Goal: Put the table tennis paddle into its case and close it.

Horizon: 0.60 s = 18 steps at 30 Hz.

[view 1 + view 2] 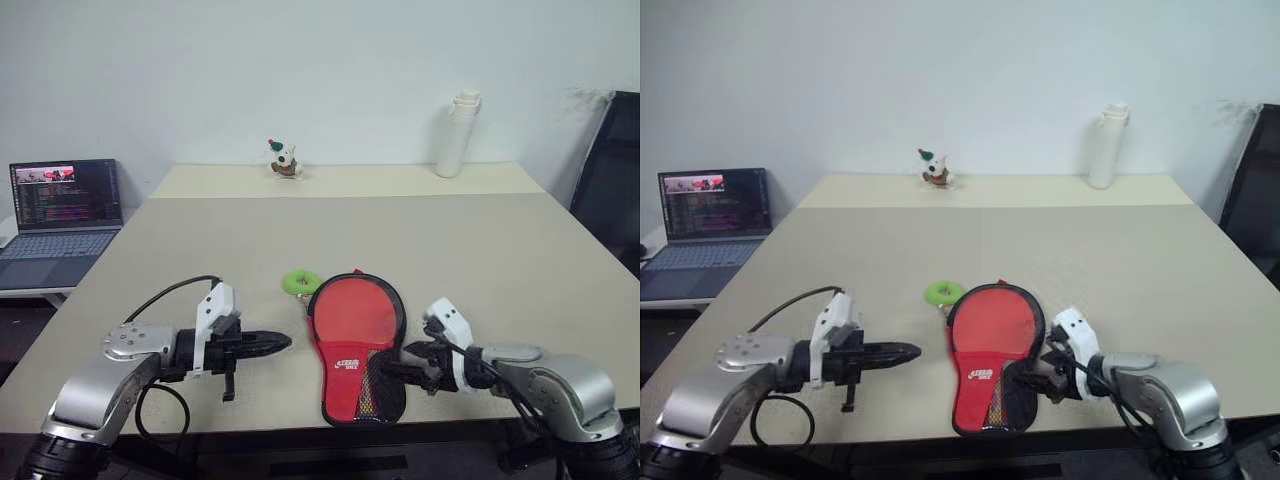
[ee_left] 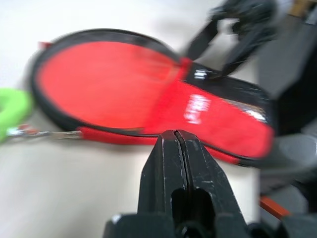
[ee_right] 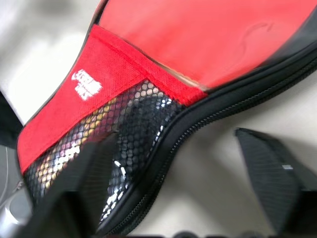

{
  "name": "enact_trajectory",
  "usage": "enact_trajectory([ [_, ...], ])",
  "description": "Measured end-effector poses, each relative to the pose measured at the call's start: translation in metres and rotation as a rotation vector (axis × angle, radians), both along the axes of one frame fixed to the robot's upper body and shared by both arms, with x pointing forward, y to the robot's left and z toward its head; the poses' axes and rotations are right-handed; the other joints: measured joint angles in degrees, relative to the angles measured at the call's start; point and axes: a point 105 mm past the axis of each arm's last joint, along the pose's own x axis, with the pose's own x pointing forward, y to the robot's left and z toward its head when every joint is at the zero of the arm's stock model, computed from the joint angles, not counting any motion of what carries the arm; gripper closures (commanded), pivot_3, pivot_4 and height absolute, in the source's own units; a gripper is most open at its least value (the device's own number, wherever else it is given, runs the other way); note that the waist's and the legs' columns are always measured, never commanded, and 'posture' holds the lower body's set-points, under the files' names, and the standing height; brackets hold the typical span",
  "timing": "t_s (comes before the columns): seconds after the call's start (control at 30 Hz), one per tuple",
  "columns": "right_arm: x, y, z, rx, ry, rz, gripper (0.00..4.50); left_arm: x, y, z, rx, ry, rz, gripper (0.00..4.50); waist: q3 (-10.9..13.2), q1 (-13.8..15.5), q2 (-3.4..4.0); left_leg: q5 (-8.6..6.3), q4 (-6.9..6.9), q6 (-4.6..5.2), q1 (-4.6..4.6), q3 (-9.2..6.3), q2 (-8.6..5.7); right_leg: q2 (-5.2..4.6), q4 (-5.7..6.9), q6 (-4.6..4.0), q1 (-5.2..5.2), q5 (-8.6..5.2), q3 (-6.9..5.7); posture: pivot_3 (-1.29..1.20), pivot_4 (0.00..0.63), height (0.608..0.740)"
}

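Beige tabletop [image 1: 480, 240] with two joined sections, the seam running across near the far end. Near the front edge lies the case [image 1: 357, 345], red face up with white logo and mesh pocket, rimmed in black, its narrow end toward the front edge. Just beside its rounded far end, to the left, rests a small green ring [image 1: 301, 282]. On the far section stand a small toy figure [image 1: 285, 160] and, well apart to the right, a white bottle [image 1: 458, 134].

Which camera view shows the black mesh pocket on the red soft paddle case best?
The right wrist view: the black mesh pocket is close, its holes distinct beside the zip. Both eye views show it small at the red soft paddle case's near end; the left wrist view shows it blurred.
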Motion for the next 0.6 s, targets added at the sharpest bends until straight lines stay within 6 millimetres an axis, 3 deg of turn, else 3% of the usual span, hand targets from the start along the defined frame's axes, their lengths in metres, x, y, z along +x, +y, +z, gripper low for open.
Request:
enact_trajectory([
  [0.03,0.001,0.0,0.008,0.03,-0.018,0.005,0.03,0.007,0.001,0.001,-0.004,-0.018,0.031,4.5,0.0,0.0,0.0,0.0,0.0,0.0,0.01,-0.01,0.0,0.0,0.02,0.0,0.0,0.0,-0.01,0.0,0.15,0.74],
  [0.13,0.01,-0.003,0.032,0.064,-0.103,-0.003,0.0,0.032,0.009,0.008,0.005,-0.091,0.145,3.92,-0.01,0.01,-0.01,0.0,0.02,0.0,0.04,-0.02,-0.06,0.02,0.04,0.0,0.03,0.01,-0.03,0.0,0.15,0.74],
  [0.5,0.024,-0.004,0.038,0.052,-0.168,-0.055,0.0,0.087,0.009,0.011,-0.041,-0.111,0.34,0.1,-0.01,0.02,-0.02,0.0,0.02,0.0,-0.04,-0.01,-0.06,0.01,0.02,0.02,0.01,0.02,-0.02,0.0,0.15,0.74],
  [0.6,0.026,-0.003,0.036,0.043,-0.175,-0.063,0.0,0.102,0.003,0.006,-0.074,-0.087,0.396,0.04,-0.01,0.03,-0.02,0.0,0.02,0.0,-0.06,-0.01,-0.06,0.01,0.01,0.02,0.0,0.02,-0.02,0.0,0.15,0.74],
])
